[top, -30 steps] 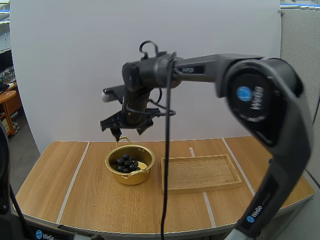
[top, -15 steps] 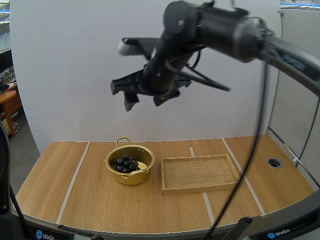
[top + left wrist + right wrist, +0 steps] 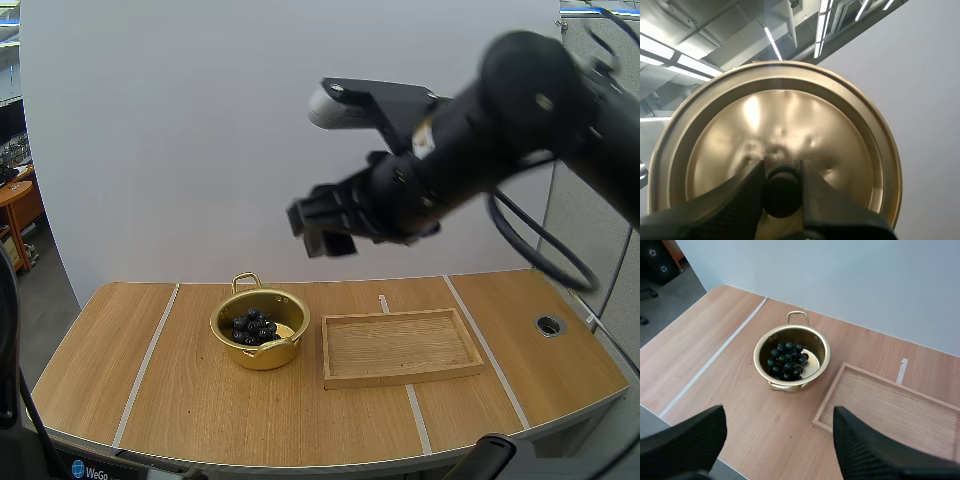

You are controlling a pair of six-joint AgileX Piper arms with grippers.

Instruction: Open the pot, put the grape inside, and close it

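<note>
The gold pot stands lidless on the table's left half, and the dark bunch of grapes lies inside it. High above the table, over the pot and the tray's left end, hangs my right gripper. In the right wrist view the right gripper is open, its fingers wide apart, with the pot and grapes far below. My left gripper is shut on the black knob of the gold lid, held up in the air.
A shallow wooden tray lies just right of the pot, also seen as the tray in the right wrist view. White tape lines cross the tabletop. A small round hole sits near the table's right edge.
My right arm has risen from just above the pot and swung to the right, nearer the camera. The pot, grapes and tray have stayed put.
</note>
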